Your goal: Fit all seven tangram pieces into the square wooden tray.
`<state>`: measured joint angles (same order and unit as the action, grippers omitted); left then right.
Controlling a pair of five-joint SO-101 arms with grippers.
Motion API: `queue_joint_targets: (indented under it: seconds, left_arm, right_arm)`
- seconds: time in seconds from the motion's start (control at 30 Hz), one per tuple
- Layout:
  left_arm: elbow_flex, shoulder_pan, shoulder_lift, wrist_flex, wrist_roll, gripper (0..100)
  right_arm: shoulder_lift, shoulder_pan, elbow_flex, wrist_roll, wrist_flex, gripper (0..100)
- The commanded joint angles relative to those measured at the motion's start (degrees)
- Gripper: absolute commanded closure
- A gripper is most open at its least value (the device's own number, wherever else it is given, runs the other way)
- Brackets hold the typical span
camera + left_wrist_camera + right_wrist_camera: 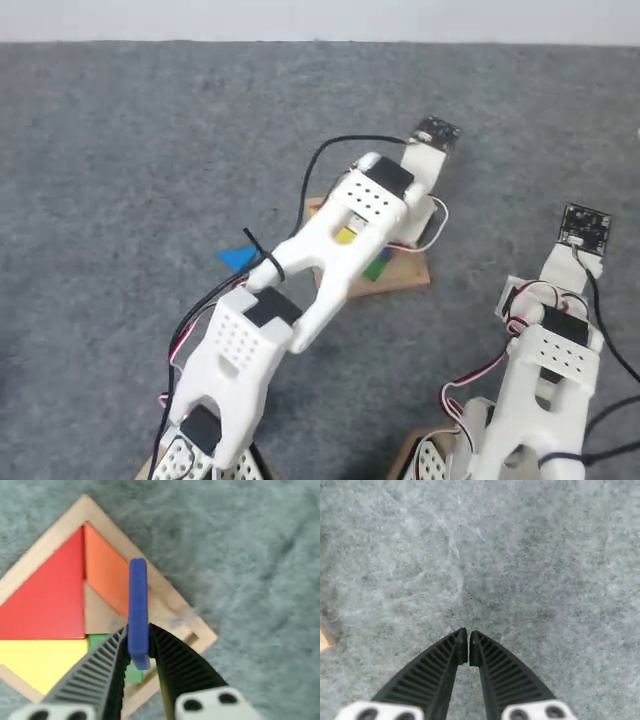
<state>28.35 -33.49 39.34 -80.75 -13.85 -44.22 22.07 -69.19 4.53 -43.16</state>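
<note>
The square wooden tray point(165, 587) lies under my left gripper point(137, 637), which is shut on a dark blue piece point(138, 600) held on edge above the tray. Inside the tray lie a red triangle point(47, 595), an orange parallelogram point(105, 572), a yellow piece point(40, 660) and a green piece point(102, 642). In the high view the left arm covers most of the tray point(405, 275); a light blue triangle point(238, 258) lies on the carpet beside it. My right gripper point(468, 647) hangs shut over bare carpet, holding nothing.
Grey carpet point(120, 150) covers the table all around. The right arm point(550, 360) stands at the near right, apart from the tray. A corner of wood point(324, 641) shows at the edge of the right wrist view.
</note>
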Motion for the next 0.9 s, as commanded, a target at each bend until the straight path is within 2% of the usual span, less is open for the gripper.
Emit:
queue_joint_targets:
  seconds: [0.0, 0.1, 0.57, 0.67, 0.87]
  left_arm:
    - [0.92, -1.32, -0.79, 0.26, -0.62, 90]
    - [0.92, -1.05, -0.79, -0.53, -0.62, 86]
    - [1.36, -1.58, -1.85, -3.43, 0.70, 86]
    - [1.01, -2.46, -1.05, -3.08, 3.08, 86]
    - [1.36, -7.03, 2.81, -1.76, 3.43, 86]
  right_arm:
    - [-1.19, 0.31, 4.04, -0.44, 1.19, 96.8]
    - [-1.19, 0.31, 4.04, -0.44, 1.19, 96.8]
    - [-1.10, 0.31, 3.69, -0.44, 2.42, 96.8]
    - [-1.10, 0.31, 3.16, -0.44, 3.21, 96.8]
    - [-1.10, 0.31, 3.16, -0.44, 3.21, 96.8]
